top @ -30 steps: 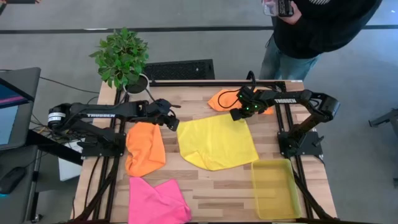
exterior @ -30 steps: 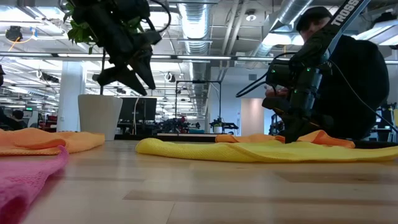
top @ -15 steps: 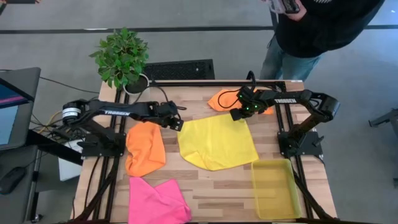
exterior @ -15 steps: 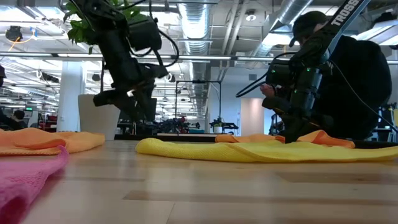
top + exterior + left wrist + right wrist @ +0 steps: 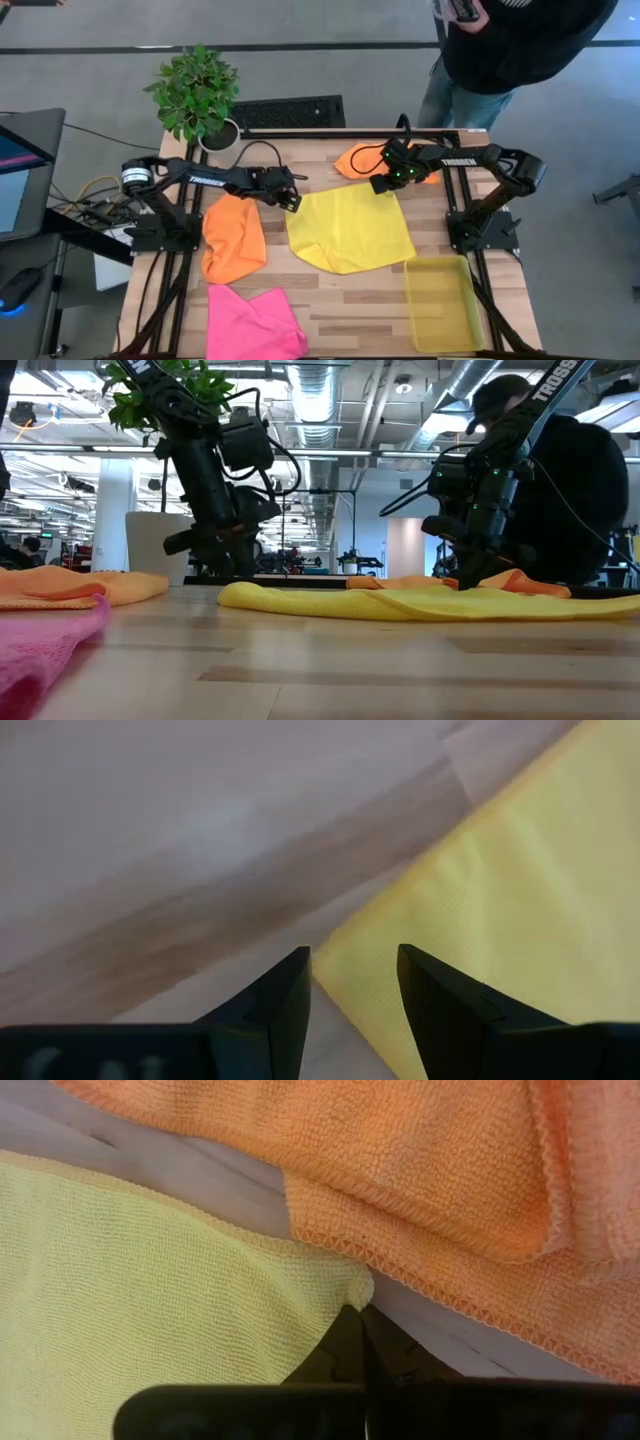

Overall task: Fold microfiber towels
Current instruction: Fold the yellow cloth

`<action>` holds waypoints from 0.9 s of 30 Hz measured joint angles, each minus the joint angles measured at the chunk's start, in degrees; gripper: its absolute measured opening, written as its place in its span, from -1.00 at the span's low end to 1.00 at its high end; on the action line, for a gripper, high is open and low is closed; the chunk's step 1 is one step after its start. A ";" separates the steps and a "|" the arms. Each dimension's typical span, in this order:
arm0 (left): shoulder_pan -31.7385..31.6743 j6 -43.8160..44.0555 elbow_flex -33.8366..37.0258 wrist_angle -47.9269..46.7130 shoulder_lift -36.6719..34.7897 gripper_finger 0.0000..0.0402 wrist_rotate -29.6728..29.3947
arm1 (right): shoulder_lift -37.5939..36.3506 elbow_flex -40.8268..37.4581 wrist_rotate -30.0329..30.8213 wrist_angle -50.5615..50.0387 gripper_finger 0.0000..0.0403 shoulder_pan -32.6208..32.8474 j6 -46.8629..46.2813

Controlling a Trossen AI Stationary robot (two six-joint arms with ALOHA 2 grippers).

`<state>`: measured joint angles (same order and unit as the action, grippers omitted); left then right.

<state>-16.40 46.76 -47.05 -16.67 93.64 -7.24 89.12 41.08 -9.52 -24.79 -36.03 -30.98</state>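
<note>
Pinching one corner of the yellow towel, the right gripper stays low on the table. The left gripper sits spread open at another corner.

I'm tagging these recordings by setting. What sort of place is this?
Most likely a robotics lab in an open-plan office or industrial space. The wooden table carries two framed arms, exposed ducts and pipes run along the ceiling, and workstations and a person in dark clothes stand beyond it.
</note>
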 joint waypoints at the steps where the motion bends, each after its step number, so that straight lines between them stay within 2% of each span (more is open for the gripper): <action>1: 0.00 -0.03 0.00 -0.31 -0.34 -0.29 -0.63 | 0.00 0.00 -0.10 -0.01 -0.98 0.00 0.00; 22: 0.10 -2.60 0.37 -0.12 0.30 -0.29 -2.50 | 0.00 0.00 -0.92 0.06 -0.98 0.00 0.00; 27: 0.24 -3.07 0.22 2.10 3.46 -0.29 -1.99 | 0.01 -0.02 -0.90 0.37 -0.98 0.00 -0.02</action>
<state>-16.16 43.69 -46.83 -14.58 97.11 -9.23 89.13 41.06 -10.41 -24.42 -36.03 -31.00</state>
